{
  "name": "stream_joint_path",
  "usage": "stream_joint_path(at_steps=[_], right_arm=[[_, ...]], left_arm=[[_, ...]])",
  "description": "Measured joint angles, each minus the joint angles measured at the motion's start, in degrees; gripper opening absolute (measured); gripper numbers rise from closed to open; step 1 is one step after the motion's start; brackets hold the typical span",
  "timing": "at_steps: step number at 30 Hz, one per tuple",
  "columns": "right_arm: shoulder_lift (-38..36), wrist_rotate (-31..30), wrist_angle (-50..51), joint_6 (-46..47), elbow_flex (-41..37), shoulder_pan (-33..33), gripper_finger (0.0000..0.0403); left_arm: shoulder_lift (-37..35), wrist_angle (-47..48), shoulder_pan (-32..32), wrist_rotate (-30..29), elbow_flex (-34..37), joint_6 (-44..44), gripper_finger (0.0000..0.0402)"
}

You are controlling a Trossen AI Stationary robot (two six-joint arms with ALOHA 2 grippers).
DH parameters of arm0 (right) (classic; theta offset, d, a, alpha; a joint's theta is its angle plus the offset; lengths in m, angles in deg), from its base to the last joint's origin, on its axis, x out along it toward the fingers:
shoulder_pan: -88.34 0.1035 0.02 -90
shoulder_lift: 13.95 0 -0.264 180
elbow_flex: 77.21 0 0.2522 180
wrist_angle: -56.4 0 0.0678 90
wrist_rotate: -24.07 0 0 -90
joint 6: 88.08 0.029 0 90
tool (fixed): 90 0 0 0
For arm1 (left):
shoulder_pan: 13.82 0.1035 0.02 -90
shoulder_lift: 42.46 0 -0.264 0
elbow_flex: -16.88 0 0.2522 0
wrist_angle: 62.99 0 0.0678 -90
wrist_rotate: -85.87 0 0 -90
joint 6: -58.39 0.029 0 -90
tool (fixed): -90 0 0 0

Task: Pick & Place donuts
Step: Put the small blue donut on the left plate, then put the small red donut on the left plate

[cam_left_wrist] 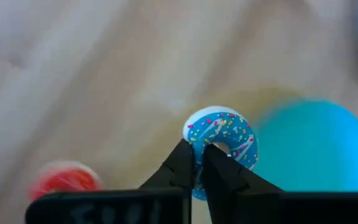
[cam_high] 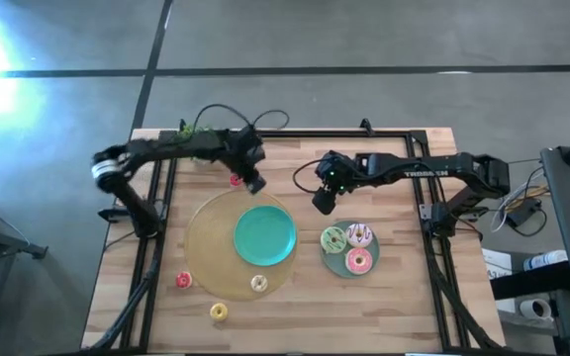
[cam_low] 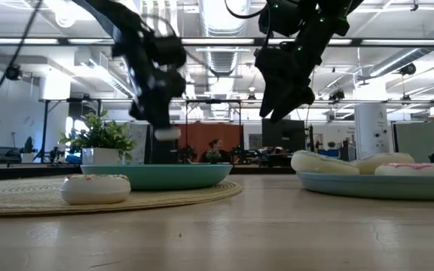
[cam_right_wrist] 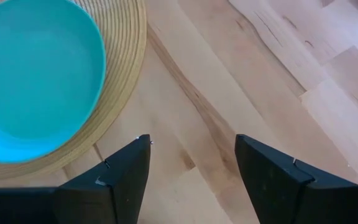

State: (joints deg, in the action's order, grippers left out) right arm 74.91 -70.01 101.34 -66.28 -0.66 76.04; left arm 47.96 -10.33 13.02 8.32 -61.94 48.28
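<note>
**Blue donut pinched in the left gripper; seven more counted on the table**

The blue donut [cam_left_wrist: 221, 144], iced with coloured sprinkles, is clamped at its rim between the closed fingers of the left gripper [cam_left_wrist: 197, 163], held in the air above the far edge of the woven mat [cam_high: 201, 259]. In the high view that gripper [cam_high: 255, 184] sits just beyond the mat, with the red donut [cam_high: 236, 180] on the bare wood close beside it.

Three small donuts lie toward the near side: a second red one [cam_high: 183, 281] just off the mat's left edge, a cream one [cam_high: 258, 284] on the mat's near rim, and a yellow one [cam_high: 219, 312] on the wood nearest the front.

Three larger donuts share the grey-green plate [cam_high: 336, 259]: green-iced [cam_high: 333, 238], white-sprinkled [cam_high: 359, 233] and pink [cam_high: 359, 261].

That makes eight donuts and two plates. The teal plate [cam_high: 265, 235] sits on the mat with nothing on it.

The right gripper [cam_right_wrist: 191, 163] hangs over bare table [cam_right_wrist: 272, 74] between the two plates, its jaws partly open and holding nothing.
</note>
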Motion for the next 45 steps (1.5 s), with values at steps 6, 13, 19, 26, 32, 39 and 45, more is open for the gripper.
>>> stream_joint_path(at_steps=[6,13,19,26,32,39,45], right_arm=[[-2.3,-0.4,0.2,0.3,-0.6,0.0,0.0226],[-2.2,0.6,0.0,1.1,-0.6,0.1,0.0226],[-2.1,2.5,-0.1,4.2,-0.6,1.7,0.0226],[-2.1,2.6,-0.1,6.6,-0.6,5.0,0.0226],[-2.1,1.0,-0.1,7.8,-0.6,6.8,0.0226],[-2.1,-0.5,-0.5,7.7,-0.6,6.5,0.0226],[-2.1,-0.6,-0.6,7.0,-0.6,5.9,0.0226]], left_arm=[[-8.4,-0.2,-13.1,1.4,7.4,1.5,0.0001],[-6.7,-11.0,-24.1,-0.3,17.9,-5.4,0.0003],[-5.6,-14.5,-27.7,-7.1,19.3,-12.9,0.0070],[-7.5,-8.7,-28.0,-7.2,17.1,-18.0,0.0152],[-11.0,1.0,-27.4,-17.4,13.2,-17.8,0.0160],[-11.0,3.9,-10.4,-17.1,13.2,-22.4,0.0158],[-9.4,3.0,1.6,-18.1,11.5,-18.1,0.0157]])
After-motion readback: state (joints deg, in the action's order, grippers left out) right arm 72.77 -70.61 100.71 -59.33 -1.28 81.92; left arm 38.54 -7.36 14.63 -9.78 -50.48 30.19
